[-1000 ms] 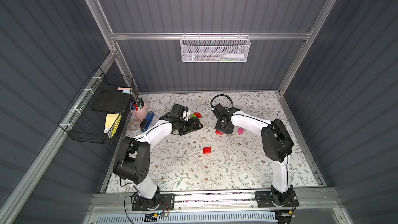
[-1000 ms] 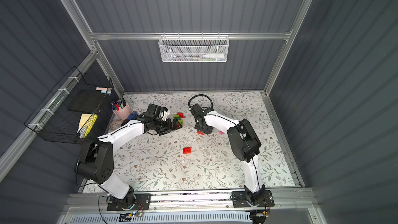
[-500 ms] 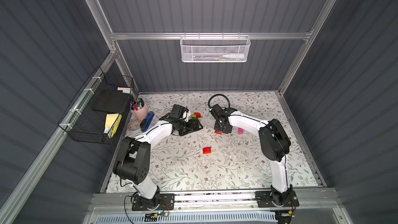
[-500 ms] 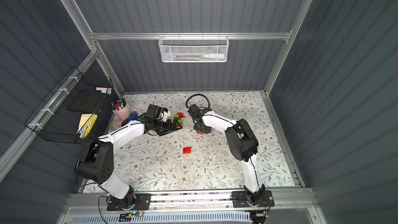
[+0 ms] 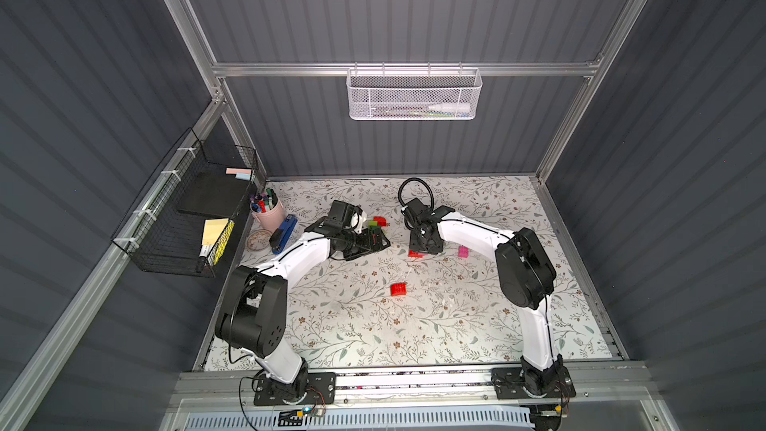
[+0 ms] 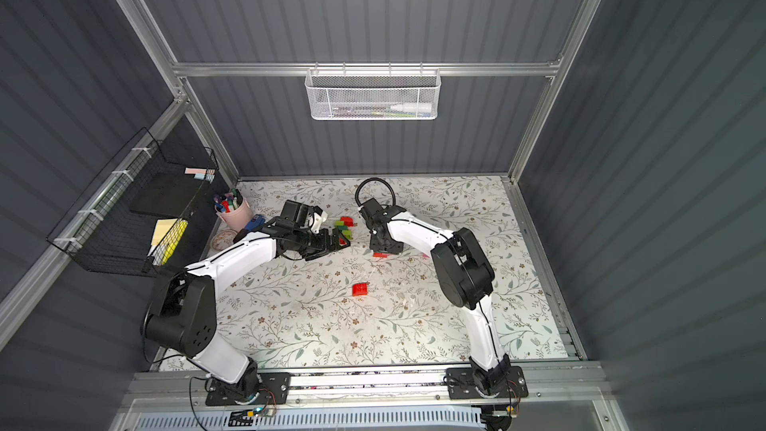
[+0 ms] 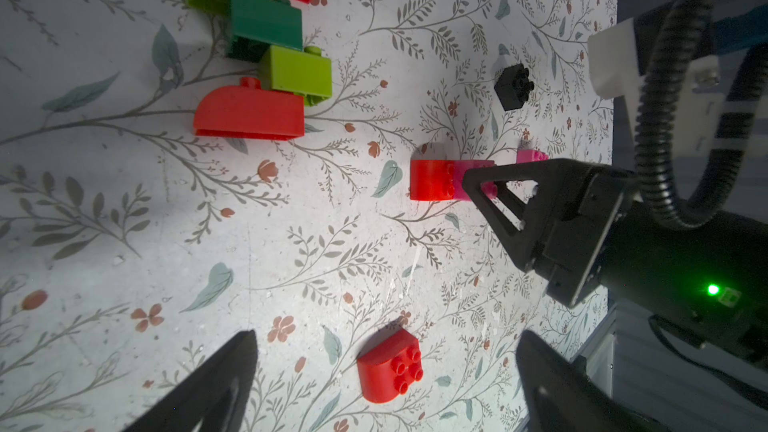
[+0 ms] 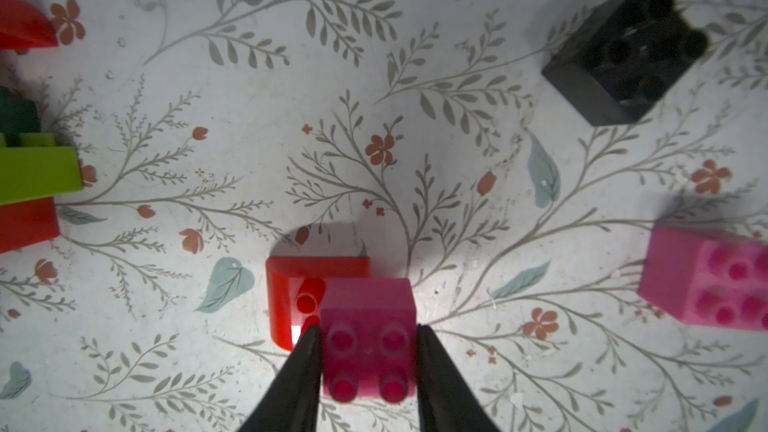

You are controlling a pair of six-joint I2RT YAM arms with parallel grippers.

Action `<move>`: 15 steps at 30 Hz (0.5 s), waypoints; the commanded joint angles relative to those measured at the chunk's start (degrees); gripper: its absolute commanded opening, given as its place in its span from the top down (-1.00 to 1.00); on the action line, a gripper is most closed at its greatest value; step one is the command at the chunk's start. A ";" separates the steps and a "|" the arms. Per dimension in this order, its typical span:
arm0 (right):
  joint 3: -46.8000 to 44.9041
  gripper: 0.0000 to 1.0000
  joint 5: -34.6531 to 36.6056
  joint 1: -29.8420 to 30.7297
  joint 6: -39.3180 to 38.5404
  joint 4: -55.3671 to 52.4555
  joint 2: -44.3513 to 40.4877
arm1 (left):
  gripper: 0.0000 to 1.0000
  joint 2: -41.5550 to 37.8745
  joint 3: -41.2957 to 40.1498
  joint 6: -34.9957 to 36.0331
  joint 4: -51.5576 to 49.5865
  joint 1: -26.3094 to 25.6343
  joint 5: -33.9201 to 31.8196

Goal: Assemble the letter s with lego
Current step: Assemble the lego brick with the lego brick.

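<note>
My right gripper [image 8: 368, 332] clamps its fingers on both sides of a pink brick [image 8: 368, 305], which is butted against a red curved brick [image 8: 286, 297] on the floral mat [image 8: 374, 76]. My left gripper [image 7: 386, 334] gapes wide, empty, near the red-and-green brick chain [image 7: 266, 22].

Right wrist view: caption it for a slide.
Right gripper straddling a pink studded plastic brick that abuts a red plastic brick.

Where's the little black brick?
In the right wrist view the black brick sits alone, studs up, on the table, on the robot's right. Its nearest neighbours are the loose pink brick and the other pink brick in the right gripper.
</note>
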 commanded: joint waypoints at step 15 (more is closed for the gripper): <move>2.26 -0.19 1.83 -1.60 -3.69 -2.73 -4.96 | -0.99 -1.30 0.04 0.97 0.13 0.47 2.01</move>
